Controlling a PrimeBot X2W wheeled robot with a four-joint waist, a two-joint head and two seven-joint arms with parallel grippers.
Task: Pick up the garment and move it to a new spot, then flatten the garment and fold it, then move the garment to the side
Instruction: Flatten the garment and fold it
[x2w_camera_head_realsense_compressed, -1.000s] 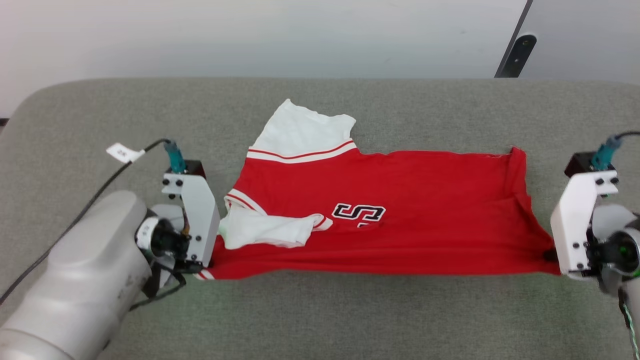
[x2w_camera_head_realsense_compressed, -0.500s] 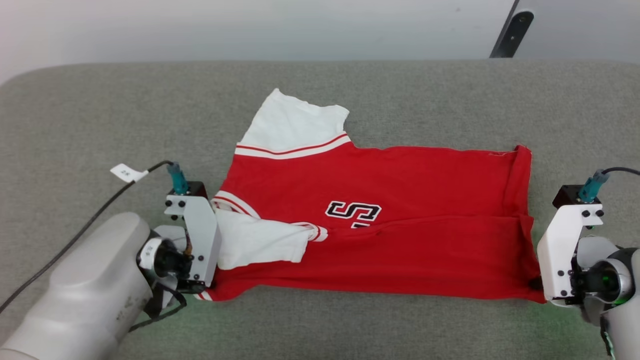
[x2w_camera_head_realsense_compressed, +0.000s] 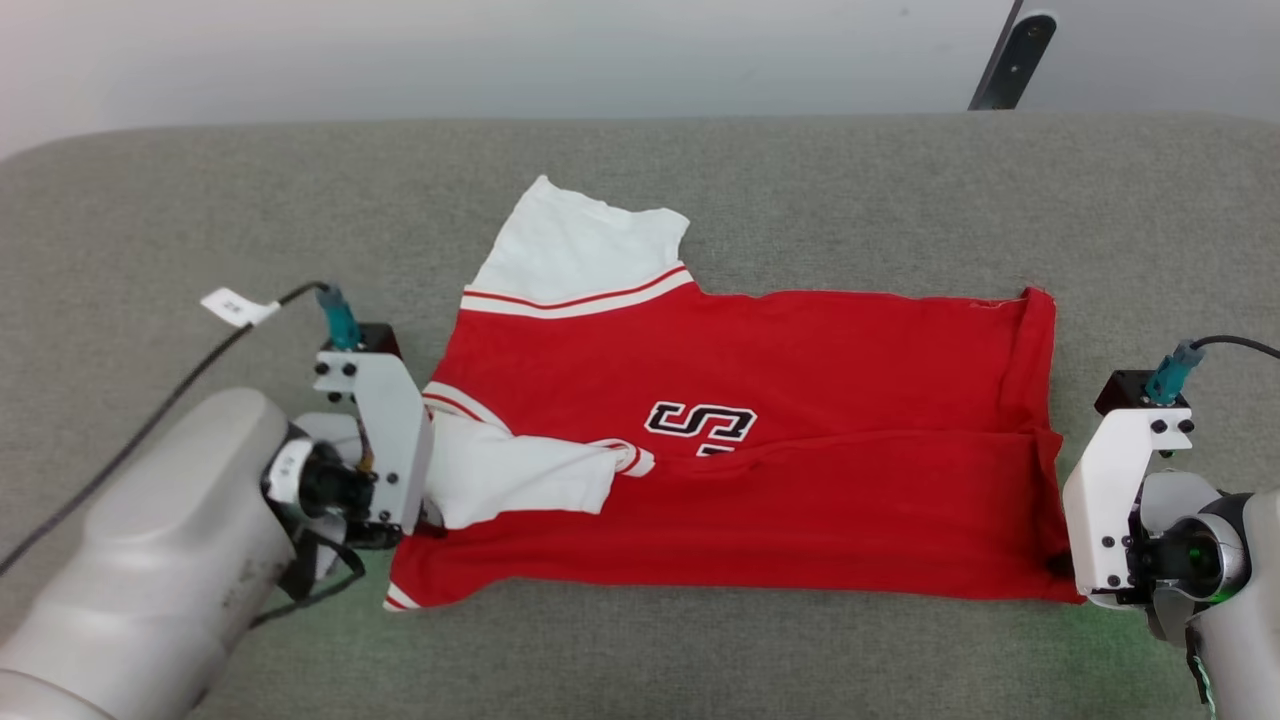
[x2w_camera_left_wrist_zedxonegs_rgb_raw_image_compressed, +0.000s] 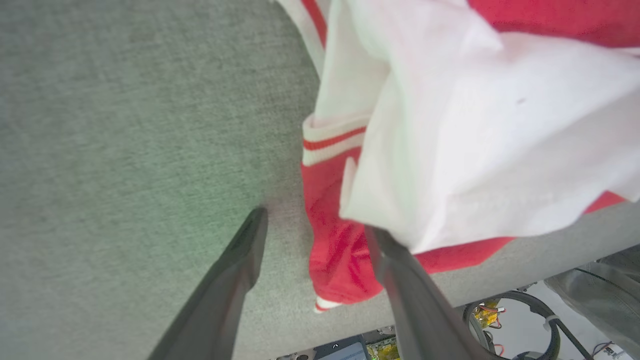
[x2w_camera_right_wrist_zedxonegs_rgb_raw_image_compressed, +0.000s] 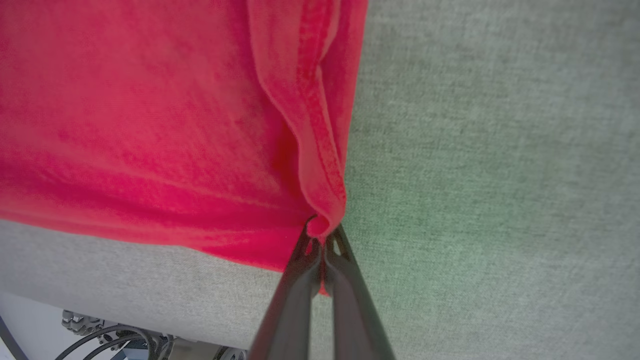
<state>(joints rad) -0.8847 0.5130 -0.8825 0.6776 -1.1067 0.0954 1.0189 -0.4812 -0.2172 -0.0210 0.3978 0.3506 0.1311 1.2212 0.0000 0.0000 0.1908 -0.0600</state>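
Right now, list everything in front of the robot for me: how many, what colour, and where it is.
garment: one, red with white sleeves and black lettering, lying across the middle of the padded surface
padded surface: one, grey fabric, under the garment
wall: one, pale, behind the surface
dark bar: one, black, slanted, upper right against the wall
left gripper: one, dark fingers, open, at the garment's sleeve end
right gripper: one, dark fingers, shut on the garment's near hem corner
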